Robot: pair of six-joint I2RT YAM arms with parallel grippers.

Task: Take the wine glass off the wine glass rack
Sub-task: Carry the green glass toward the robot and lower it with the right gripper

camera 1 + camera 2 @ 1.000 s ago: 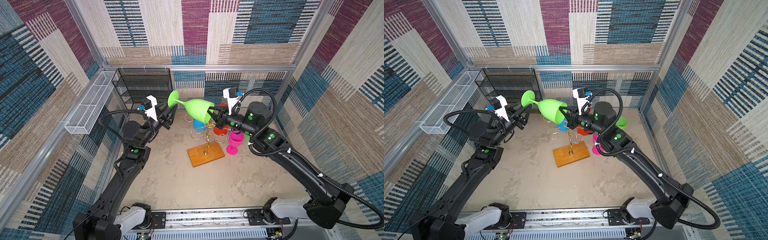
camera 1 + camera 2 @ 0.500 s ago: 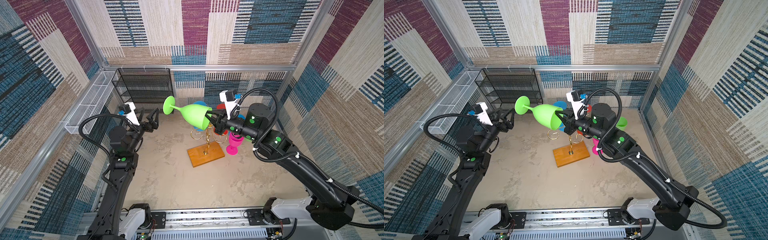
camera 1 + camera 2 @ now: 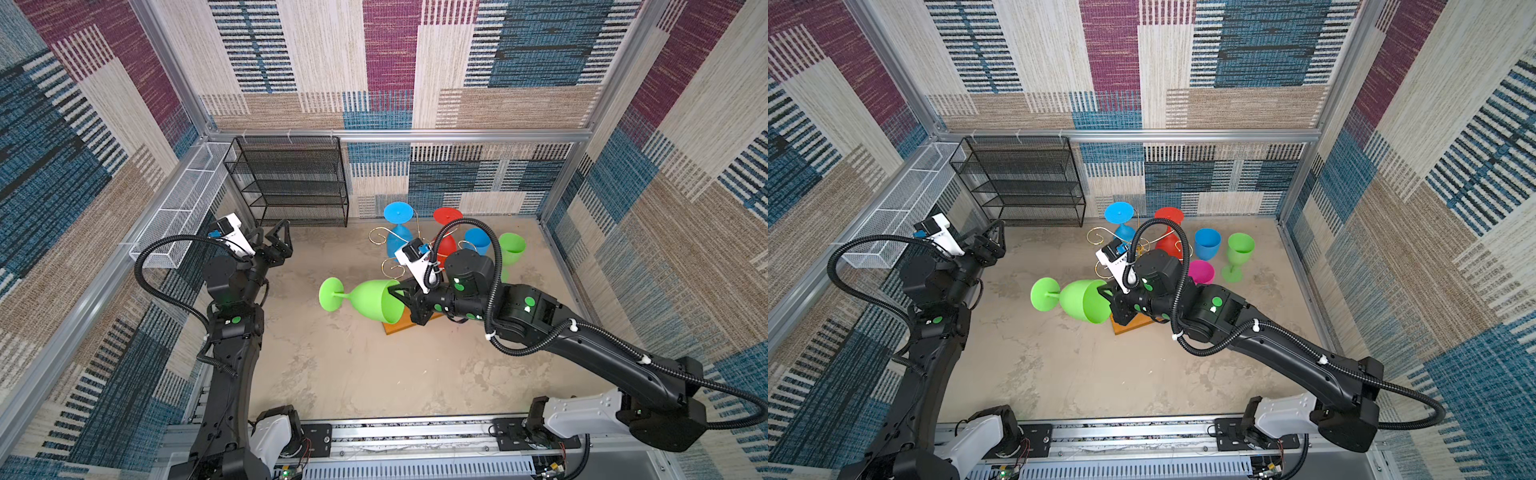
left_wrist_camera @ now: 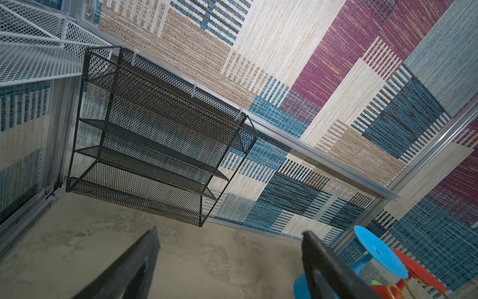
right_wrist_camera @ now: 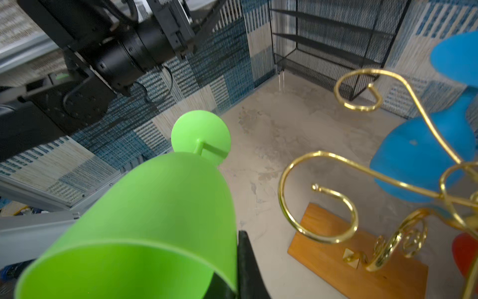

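Note:
A green wine glass (image 3: 370,301) (image 3: 1077,299) lies level in the air in both top views, foot pointing left. My right gripper (image 3: 401,297) (image 3: 1106,297) is shut on its rim, one finger inside the bowl and one outside, as the right wrist view shows (image 5: 234,274). The glass (image 5: 155,207) is clear of the wine glass rack (image 3: 392,270) (image 5: 323,233), a gold wire stand on a wooden base (image 3: 1123,326). My left gripper (image 3: 276,235) (image 4: 230,231) is open and empty, well left of the glass.
A blue glass (image 3: 397,237) and a red glass (image 3: 446,241) hang upside down on the rack. Blue (image 3: 476,241), green (image 3: 511,249) and pink (image 3: 1200,272) glasses stand on the floor to the right of it. A black mesh shelf (image 3: 291,183) and a white wire basket (image 3: 183,212) line the back left.
My left gripper has opened, let go of the glass's foot end and drawn back to the left. My right gripper has carried the green glass forward and down, away from the rack.

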